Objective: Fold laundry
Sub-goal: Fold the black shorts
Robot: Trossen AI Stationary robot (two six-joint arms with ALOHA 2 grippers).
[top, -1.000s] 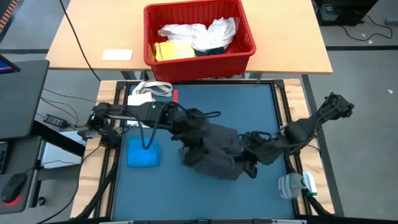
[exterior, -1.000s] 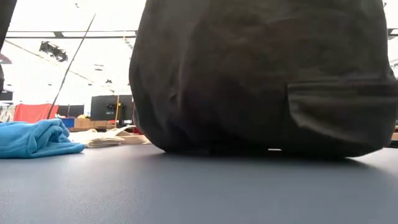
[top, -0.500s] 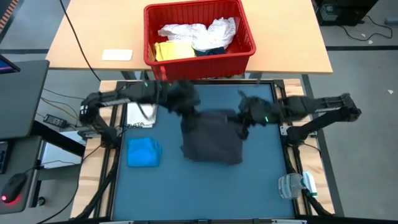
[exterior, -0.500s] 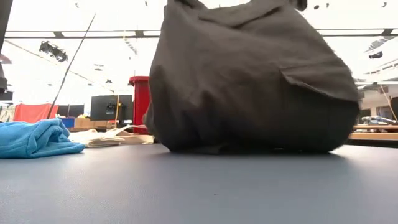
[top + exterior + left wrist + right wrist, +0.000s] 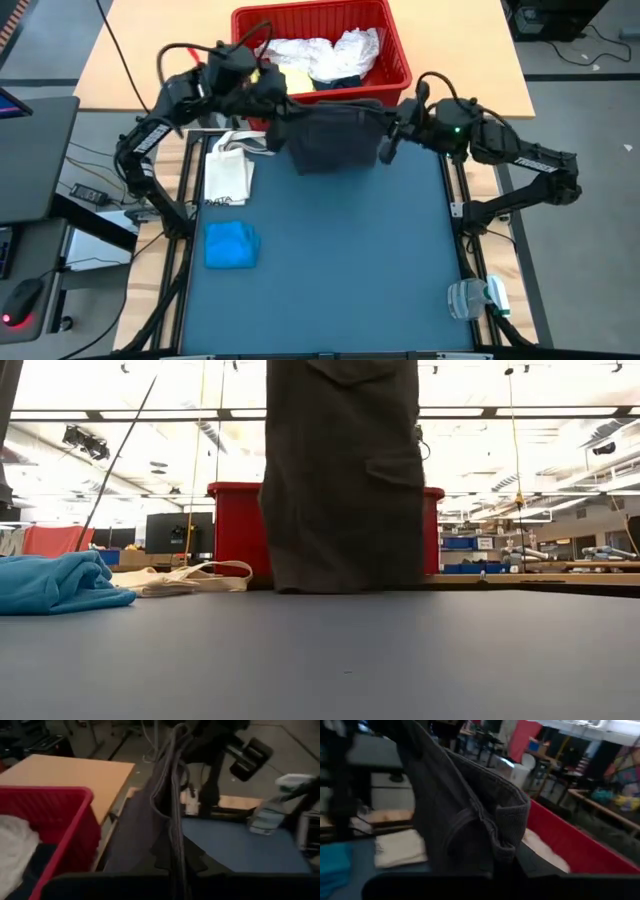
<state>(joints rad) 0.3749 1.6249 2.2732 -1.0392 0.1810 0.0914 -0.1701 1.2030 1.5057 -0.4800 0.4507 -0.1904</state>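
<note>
A dark grey garment point(image 5: 332, 140) with a side pocket point(image 5: 393, 468) hangs as a sheet near the table's far edge, in front of the red basket point(image 5: 395, 82). My left gripper point(image 5: 276, 106) is shut on its upper left corner and my right gripper point(image 5: 389, 134) is shut on its upper right corner. Its lower hem point(image 5: 340, 586) reaches down to the blue table top point(image 5: 330, 280); whether the hem touches the table, I cannot tell. A folded bright blue garment point(image 5: 232, 245) lies flat on the table's left side. My left gripper pinches the garment's top edge point(image 5: 173, 862) at its left end, coming almost level from the table's left. The cloth runs off from the fingers in hanging folds, drawn toward the other arm. My fingers' own dark bulk hides the pinch. My right gripper pinches the thick seamed band point(image 5: 509, 843) at the garment's top right end, coming nearly level from the table's right. The band folds over right at the fingers, which hide the pinch. The cloth hangs below.
The red basket holds white, yellow and navy laundry point(image 5: 312, 58). A cream tote bag point(image 5: 230, 170) lies at the table's far left, a clear plastic item point(image 5: 475, 298) at the near right edge. A white card point(image 5: 188, 88) lies on the wooden table behind.
Both grippers have risen and gone toward the table's far edge, moving apart and rolling from pointing down to nearly level. The dark grey garment, a heap in the middle of the table before, is lifted and now hangs spread between them in front of the basket.
</note>
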